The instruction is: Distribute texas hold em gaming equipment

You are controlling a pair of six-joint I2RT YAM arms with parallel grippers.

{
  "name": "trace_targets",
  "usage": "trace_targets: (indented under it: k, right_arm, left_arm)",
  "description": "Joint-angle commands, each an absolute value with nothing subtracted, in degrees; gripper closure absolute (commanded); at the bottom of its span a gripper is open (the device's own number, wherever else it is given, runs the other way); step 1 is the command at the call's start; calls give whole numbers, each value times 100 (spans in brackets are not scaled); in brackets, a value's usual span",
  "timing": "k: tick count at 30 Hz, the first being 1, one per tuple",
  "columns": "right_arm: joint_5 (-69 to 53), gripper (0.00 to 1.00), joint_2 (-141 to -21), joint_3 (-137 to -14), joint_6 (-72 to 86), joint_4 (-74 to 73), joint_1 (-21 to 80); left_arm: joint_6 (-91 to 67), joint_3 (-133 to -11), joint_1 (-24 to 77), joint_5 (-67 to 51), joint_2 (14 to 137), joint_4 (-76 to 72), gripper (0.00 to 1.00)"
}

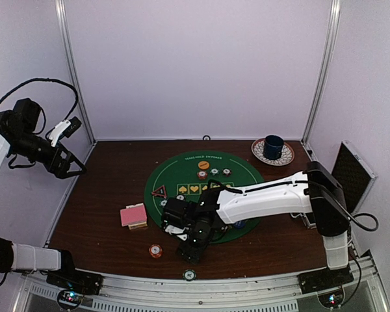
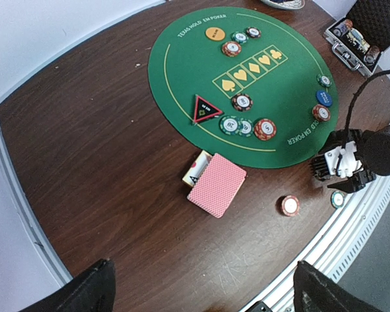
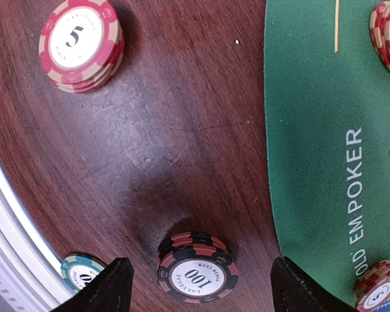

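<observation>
Black-and-red striped poker chip stack marked 100 [image 3: 195,272]: flat on the brown wooden tabletop [image 3: 169,130], just off the rim of the round green felt mat [image 3: 312,130]. Flanked by the right hand [image 3: 199,263], fingers spread wide with a gap on either side, gripping nothing.

Nearby on bare wood: red-and-cream chip stack marked 5 [image 3: 80,42]. At the metal front rail [image 3: 13,260]: one green-edged chip [image 3: 83,273].

Left of these: pink-backed playing card deck [image 2: 216,185], flat, partly over a face-up card [image 2: 194,174].

On the mat: red-black triangle marker [image 2: 205,108], orange disc [image 2: 214,34], blue disc [image 2: 324,97], and several small chip stacks [image 2: 242,101] in red, green and dark, set apart from one another.

Right edge, about midway along: metal-edged black case [image 2: 354,39], lid raised, round chip ends showing in its tray.

Far edge: dark blue cup [image 1: 273,146] upright on a patterned saucer [image 1: 285,158]; contents not visible.

Left hand [image 1: 68,168]: raised well clear above the tabletop's left side, spread wide, empty.
</observation>
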State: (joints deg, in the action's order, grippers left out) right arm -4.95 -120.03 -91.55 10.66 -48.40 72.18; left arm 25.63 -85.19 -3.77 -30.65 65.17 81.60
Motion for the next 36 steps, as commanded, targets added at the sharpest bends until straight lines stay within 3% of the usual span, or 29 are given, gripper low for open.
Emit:
trace_targets:
  k: [1, 13, 31, 36]
  right_arm:
    - [-583, 25, -12072, -9051, 1072, -4852, 7205]
    - [-590, 40, -12069, -8962, 1057, -4865, 7198]
    - [-488, 83, -11915, -9138, 1004, -5089, 7199]
    - [-257, 89, -11691, -9326, 1015, -5295, 7141]
  left_arm:
    - [2637, -8552, -396, -3076, 6475, 8234, 2]
    - [2643, -8569, -395, -3082, 6502, 8235, 2]
    - [2654, -8595, -393, -3050, 6478, 8235, 2]
    - [2654, -8596, -391, -3050, 6490, 8234, 2]
